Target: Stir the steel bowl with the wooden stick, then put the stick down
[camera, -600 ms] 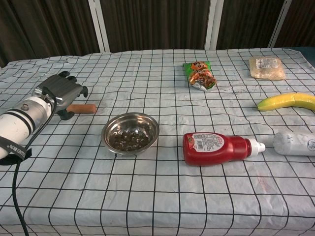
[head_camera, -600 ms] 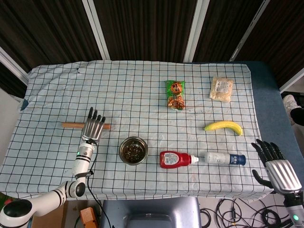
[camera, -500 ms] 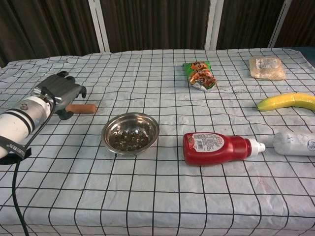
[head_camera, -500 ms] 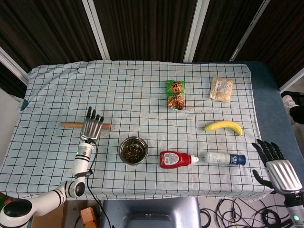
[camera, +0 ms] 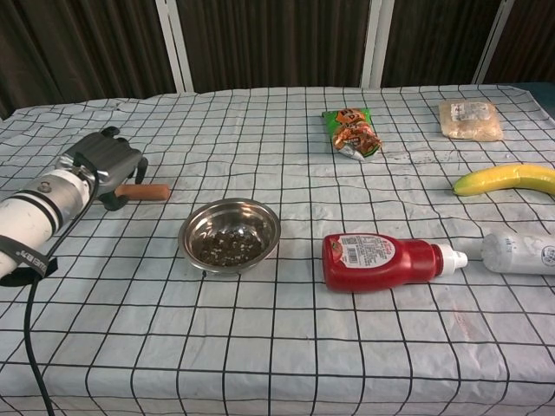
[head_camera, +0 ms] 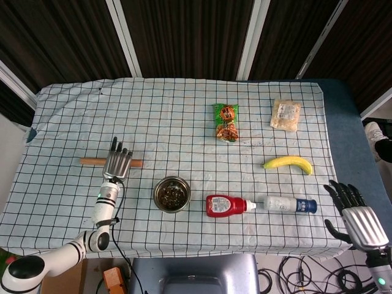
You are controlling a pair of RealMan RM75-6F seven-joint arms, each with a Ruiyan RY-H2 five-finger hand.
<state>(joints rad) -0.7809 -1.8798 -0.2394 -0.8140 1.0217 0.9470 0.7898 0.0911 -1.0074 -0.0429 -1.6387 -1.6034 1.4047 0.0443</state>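
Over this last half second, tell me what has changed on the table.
The left hand has slid slightly leftward over the wooden stick; whether it grips it is hidden. Stick, steel bowl and right hand stayed put.

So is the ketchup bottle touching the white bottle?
Apart. The head view shows checked cloth between the ketchup bottle cap and the white bottle.

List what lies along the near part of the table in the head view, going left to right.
Left hand over the wooden stick → steel bowl → ketchup bottle → white bottle → right hand, off the table's edge.
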